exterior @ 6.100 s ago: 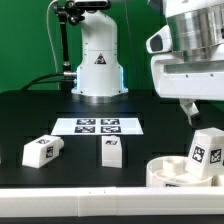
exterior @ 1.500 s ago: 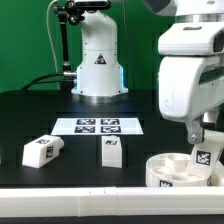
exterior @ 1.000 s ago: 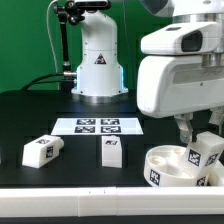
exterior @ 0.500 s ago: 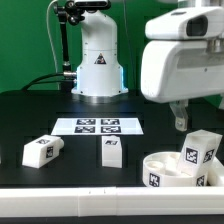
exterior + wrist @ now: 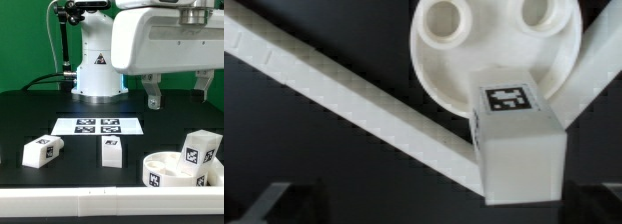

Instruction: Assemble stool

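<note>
Gripper (image 5: 178,92) well above the seat (image 5: 160,163)
Jaws wide apart, holding nothing, it seems; leg (image 5: 203,152) leans at the seat's rim

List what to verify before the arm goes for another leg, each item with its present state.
1. Is the hand open and empty: ok. The fingers are spread with nothing between them.
2. Is the hand clear of the parts: ok. It hangs above the seat and touches nothing.
3. Is the leg on the seat fully home: cannot tell. It stands tilted and its joint is hidden.
4. Is the leg at the exterior view's left free to grasp: ok. It lies alone on the table.
5. Is the middle leg free to grasp: ok. It sits apart from the marker board behind it.
</note>
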Motion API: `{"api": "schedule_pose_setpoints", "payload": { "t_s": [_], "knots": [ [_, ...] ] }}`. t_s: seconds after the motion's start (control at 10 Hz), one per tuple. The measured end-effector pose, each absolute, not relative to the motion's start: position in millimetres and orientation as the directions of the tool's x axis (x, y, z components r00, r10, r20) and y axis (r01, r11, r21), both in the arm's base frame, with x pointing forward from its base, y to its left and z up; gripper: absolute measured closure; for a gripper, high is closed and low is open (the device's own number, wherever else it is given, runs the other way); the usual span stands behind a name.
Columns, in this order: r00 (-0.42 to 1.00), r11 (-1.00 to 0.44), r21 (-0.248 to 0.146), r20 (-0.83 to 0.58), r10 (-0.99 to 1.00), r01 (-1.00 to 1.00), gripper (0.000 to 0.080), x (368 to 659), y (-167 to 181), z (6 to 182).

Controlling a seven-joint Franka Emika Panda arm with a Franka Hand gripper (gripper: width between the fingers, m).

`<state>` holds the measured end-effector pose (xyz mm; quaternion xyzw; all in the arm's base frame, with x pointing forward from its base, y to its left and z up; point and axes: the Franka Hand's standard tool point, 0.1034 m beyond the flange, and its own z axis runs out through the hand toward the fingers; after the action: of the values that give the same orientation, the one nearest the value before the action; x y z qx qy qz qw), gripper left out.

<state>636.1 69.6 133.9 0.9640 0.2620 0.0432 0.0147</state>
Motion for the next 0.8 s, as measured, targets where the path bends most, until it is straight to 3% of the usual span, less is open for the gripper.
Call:
{"api": "schedule_pose_setpoints", "payload": {
  "t_s": [0.6,0.8],
  "knots": [
    [0.861,-0.864,0.051,0.076,0.503,0.501,0.0150,635,69,133.1],
    [0.880,-0.884,0.059,0.086,0.467,0.463,0.0150,625,54,133.4]
  ]
}}
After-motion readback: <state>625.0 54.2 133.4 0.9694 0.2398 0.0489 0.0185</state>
